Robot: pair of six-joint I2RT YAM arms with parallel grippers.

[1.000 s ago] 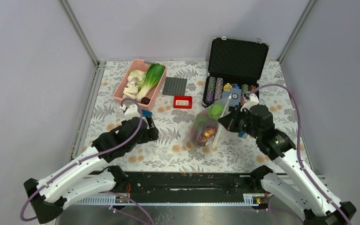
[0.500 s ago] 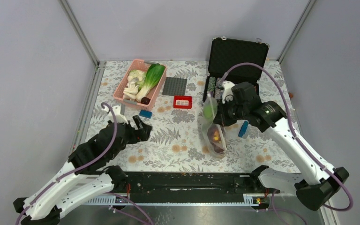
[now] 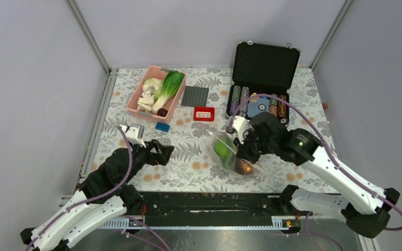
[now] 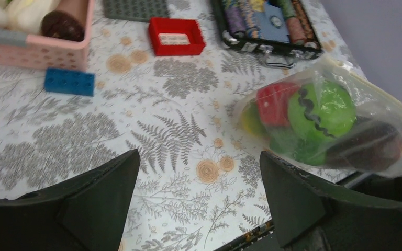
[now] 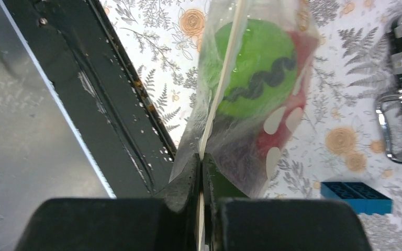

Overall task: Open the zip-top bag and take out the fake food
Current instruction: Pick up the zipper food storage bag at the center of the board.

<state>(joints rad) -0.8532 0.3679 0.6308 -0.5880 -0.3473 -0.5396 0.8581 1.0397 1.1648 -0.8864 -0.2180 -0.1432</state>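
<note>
The zip-top bag is clear and sits right of the table's middle, near the front edge. My right gripper is shut on its white zip strip, with the bag reaching away from the fingers. The fake food lies bunched inside: a green striped melon, a red piece, a yellow piece and a dark maroon piece. My left gripper stands open to the left of the bag, apart from it. Only bare tablecloth shows between its fingers.
At the back left, a pink basket holds bok choy and mushrooms. An open poker-chip case stands at the back right. A grey baseplate, a red box and a blue brick lie mid-table. A black rail runs along the front edge.
My right arm has carried the bag from beside the chip case toward the front edge and leftward. My left gripper has drawn back a little and opened wider.
</note>
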